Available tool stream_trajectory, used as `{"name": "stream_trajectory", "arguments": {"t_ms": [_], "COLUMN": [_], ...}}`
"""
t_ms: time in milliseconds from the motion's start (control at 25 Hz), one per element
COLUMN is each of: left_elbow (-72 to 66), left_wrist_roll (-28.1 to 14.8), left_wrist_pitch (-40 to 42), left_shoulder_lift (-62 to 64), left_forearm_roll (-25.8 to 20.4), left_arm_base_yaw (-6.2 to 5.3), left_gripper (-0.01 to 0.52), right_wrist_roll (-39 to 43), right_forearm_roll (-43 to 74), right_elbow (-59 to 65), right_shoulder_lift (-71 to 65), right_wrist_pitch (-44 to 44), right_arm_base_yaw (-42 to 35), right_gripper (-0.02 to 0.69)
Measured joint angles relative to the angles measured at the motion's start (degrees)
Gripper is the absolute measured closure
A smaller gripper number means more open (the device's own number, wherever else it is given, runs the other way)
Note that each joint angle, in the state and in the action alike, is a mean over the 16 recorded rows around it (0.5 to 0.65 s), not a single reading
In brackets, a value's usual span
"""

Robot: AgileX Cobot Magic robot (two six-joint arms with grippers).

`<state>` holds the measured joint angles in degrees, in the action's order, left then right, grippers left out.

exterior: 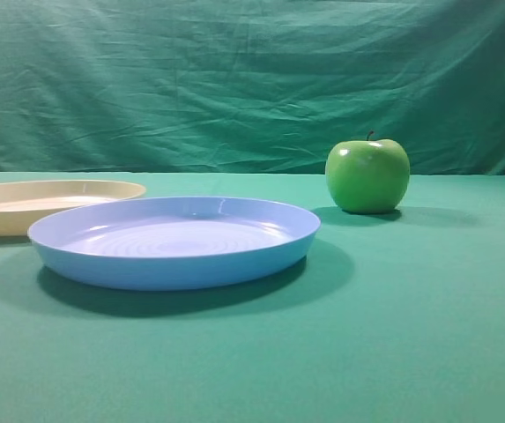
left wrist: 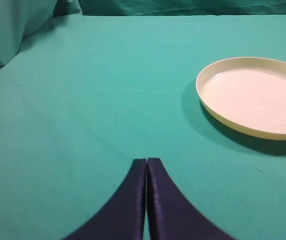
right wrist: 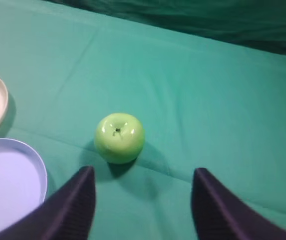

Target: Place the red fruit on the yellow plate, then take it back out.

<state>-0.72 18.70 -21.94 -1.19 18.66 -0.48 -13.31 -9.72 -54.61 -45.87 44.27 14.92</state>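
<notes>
We found no red fruit in any view. The yellow plate lay bare at right in the left wrist view. Our left gripper had its jaws pressed together; our right gripper stood wide and held nothing, near the green apple. We judged the task effectively unstarted: locating the fruit comes next.

- The left gripper is hovering low with its dark fingers pressed together.
- The right gripper is hanging with fingers spread apart.
</notes>
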Motion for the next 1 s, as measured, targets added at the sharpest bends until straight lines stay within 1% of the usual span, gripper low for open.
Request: {"name": "stream_trajectory", "arguments": {"t_ms": [120, 240, 440, 640, 840, 1000], "left_elbow": [0.0, 0.0, 0.0, 0.0, 0.0, 0.0], "left_wrist_roll": [0.0, 0.0, 0.0, 0.0, 0.0, 0.0], "left_wrist_pitch": [0.0, 0.0, 0.0, 0.0, 0.0, 0.0], "left_shoulder_lift": [0.0, 0.0, 0.0, 0.0, 0.0, 0.0], "left_forearm_roll": [0.0, 0.0, 0.0, 0.0, 0.0, 0.0], "left_arm_base_yaw": [0.0, 0.0, 0.0, 0.0, 0.0, 0.0], "left_gripper": [0.514, 0.514, 0.514, 0.514, 0.514, 0.514], "right_wrist_roll": [0.0, 0.0, 0.06, 1.1, 2.58, 3.83], "right_forearm_roll": [-0.98, -1.71, -1.55, 1.47, 4.89, 6.9], "right_elbow": [-0.03, -0.06, -0.14, 0.13, 2.83, 7.88], "right_shoulder_lift": [4.29, 8.21, 13.99, 19.22, 24.48, 28.74], "right_wrist_pitch": [2.7, 4.8, 7.3, 7.93, 5.83, 1.85], "right_arm_base_yaw": [0.0, 0.0, 0.0, -0.32, -2.35, -5.08], "right_gripper": [0.642, 0.662, 0.665, 0.665, 0.665, 0.665]}}
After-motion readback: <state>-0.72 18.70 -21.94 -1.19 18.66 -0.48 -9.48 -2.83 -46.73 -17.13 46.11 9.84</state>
